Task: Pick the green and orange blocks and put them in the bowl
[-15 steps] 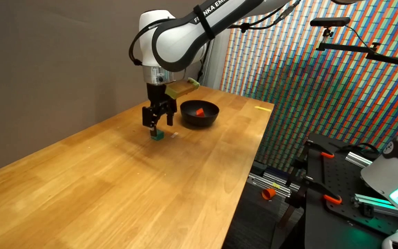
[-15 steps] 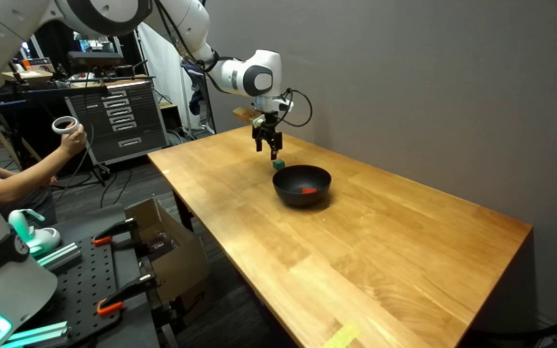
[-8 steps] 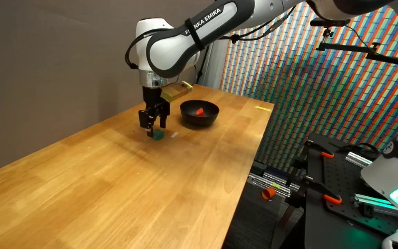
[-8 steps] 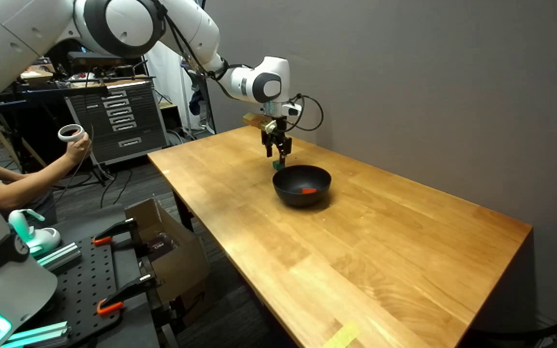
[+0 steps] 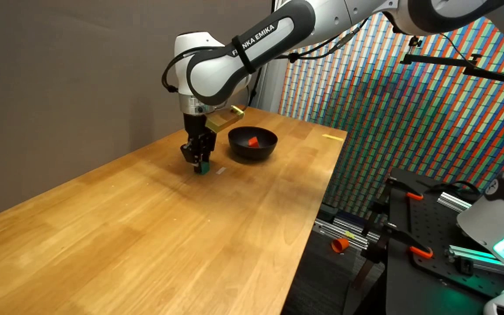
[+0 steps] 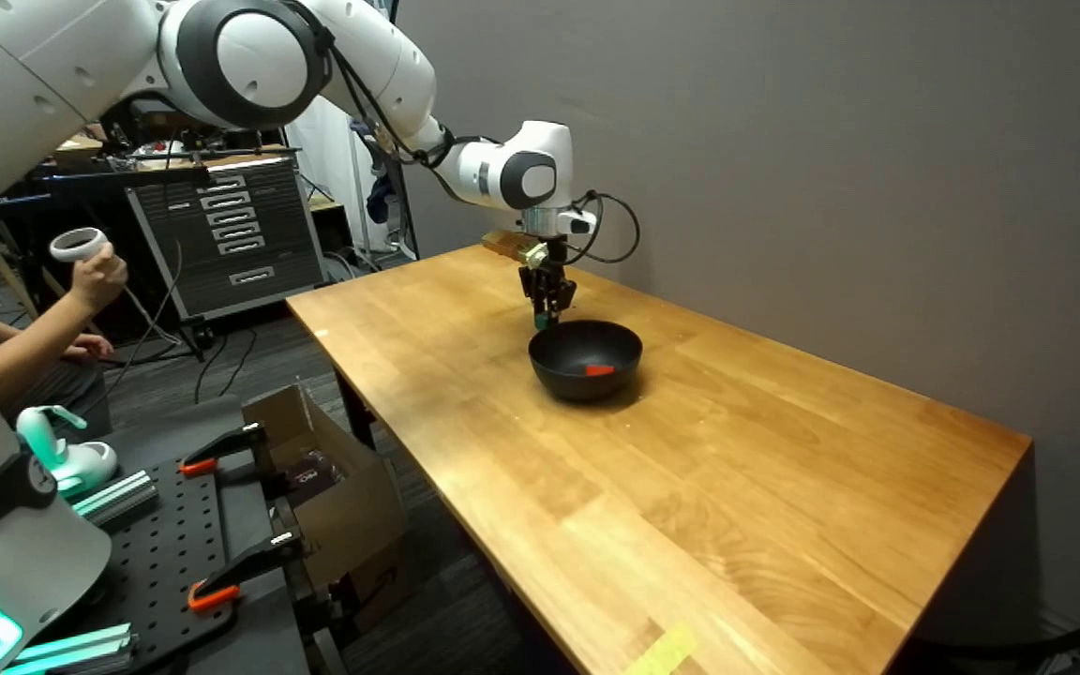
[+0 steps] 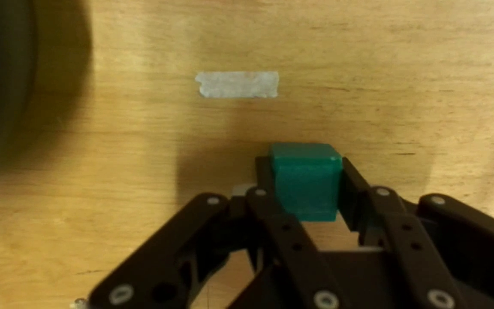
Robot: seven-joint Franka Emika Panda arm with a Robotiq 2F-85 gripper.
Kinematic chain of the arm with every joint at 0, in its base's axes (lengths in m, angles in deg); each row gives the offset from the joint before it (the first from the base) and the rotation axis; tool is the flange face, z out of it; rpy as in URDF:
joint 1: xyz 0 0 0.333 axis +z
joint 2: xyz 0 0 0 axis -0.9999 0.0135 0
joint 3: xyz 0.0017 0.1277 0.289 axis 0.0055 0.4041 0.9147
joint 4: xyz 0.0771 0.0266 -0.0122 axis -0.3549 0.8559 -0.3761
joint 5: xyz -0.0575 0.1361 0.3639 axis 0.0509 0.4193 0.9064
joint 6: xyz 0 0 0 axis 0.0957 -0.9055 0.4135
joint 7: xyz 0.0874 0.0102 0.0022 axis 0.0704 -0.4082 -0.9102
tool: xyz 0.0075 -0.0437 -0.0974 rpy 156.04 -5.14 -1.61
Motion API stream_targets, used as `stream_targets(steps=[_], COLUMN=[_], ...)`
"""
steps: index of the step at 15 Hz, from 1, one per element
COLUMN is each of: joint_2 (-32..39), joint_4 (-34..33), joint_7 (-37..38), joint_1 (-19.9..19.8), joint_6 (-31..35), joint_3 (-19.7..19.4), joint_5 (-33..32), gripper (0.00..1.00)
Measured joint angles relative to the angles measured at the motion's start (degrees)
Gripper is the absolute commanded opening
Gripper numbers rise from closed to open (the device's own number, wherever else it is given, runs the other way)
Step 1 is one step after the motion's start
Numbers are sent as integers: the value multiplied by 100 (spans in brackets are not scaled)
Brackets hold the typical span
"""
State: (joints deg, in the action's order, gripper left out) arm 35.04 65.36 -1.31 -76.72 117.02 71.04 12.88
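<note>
Gripper (image 7: 307, 177) lower than b4, vert., tight on grn blk (image 7: 308, 186)

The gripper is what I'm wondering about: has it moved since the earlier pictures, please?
Yes. In an exterior view, the gripper has shifted down and rightward in the picture, against the unmoved black bowl; the jaws have closed on the green block.
</note>
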Motion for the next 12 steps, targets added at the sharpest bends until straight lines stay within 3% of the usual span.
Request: stream_targets(steps=[5, 10, 11, 12], joint_2=[-448, -1397, -1546, -1680], joint_4=[63, 898, 1125, 1356], joint_7=[210, 937, 1039, 1132], joint_1=[233, 288, 229, 145], joint_6=[-246, -847, -899, -905], joint_3=[-309, -847, -917, -970], joint_5=[-528, -860, -860, -860], gripper=[14, 15, 27, 63])
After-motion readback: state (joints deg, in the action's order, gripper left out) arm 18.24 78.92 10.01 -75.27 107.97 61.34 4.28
